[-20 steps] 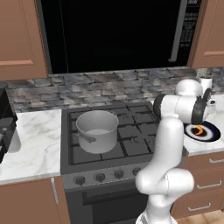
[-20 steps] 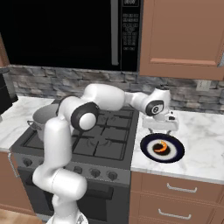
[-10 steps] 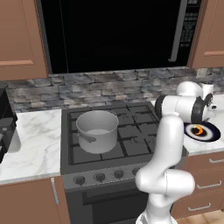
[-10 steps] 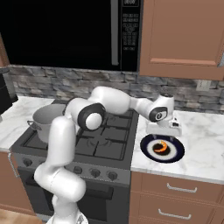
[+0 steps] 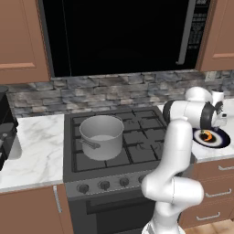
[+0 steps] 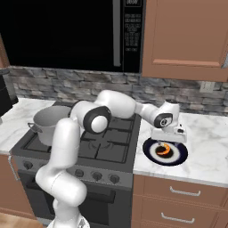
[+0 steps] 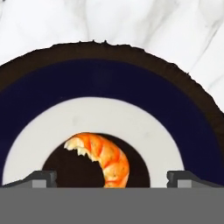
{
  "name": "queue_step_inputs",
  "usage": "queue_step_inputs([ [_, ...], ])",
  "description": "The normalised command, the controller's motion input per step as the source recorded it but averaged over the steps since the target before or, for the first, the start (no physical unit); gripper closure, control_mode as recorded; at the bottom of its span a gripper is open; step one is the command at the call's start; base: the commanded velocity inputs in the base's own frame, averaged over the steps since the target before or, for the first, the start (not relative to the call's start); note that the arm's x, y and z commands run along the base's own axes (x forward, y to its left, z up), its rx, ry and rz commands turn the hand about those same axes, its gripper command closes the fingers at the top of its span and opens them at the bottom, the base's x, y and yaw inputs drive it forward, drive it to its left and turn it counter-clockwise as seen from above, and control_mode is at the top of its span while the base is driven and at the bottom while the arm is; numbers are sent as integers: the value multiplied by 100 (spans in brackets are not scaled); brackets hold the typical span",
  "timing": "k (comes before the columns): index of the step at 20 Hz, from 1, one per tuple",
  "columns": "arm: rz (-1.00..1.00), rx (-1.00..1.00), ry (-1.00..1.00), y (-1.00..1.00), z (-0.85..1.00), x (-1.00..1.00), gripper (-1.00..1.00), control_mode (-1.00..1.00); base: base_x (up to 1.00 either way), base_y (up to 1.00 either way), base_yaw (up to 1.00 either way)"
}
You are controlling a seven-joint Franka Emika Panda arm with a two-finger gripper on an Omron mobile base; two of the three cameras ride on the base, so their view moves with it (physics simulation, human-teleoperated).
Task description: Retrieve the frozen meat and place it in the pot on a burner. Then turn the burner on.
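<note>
Stove [image 5: 137, 151]: black gas range between two marble counters; no flame shows on any burner, so as far as I can judge the burner step is not yet done.
Counter [image 6: 209, 147]: white marble to the right of the stove, carrying the plate.
Pot [image 5: 101, 136]: sits on the front-left burner, handle toward the front; its inside looks bare, so nothing has been put in it.
Plate [image 6: 151, 153]: dark blue rim, white ring, dark middle, just beside the stove's right edge.
Gripper [image 7: 111, 177]: hangs directly over the plate, fingers spread wide with one tip on each side of the shrimp, pinching nothing.
Shrimp [image 7: 103, 157]: the meat to fetch, an orange curl lying in the plate's dark middle, not lifted.
Done: arm lined up over the meat.
Left: close on the shrimp, carry it across to the pot, drop it in, turn the knob [image 5: 104, 185].
</note>
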Motion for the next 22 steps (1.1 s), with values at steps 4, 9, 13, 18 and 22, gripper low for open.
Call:
queue_step_inputs([
  [4,0,0,0,0,-28,0,-100,-100,0,0,0],
  [9,0,0,0,0,-23,0,-100,-100,0,0,0],
  [13,0,0,0,0,-17,0,-100,-100,0,0,0],
  [18,0,0,0,0,-12,0,100,-100,0,0,0],
  [22,0,0,-2,0,-3,0,100,-100,0,0,0],
])
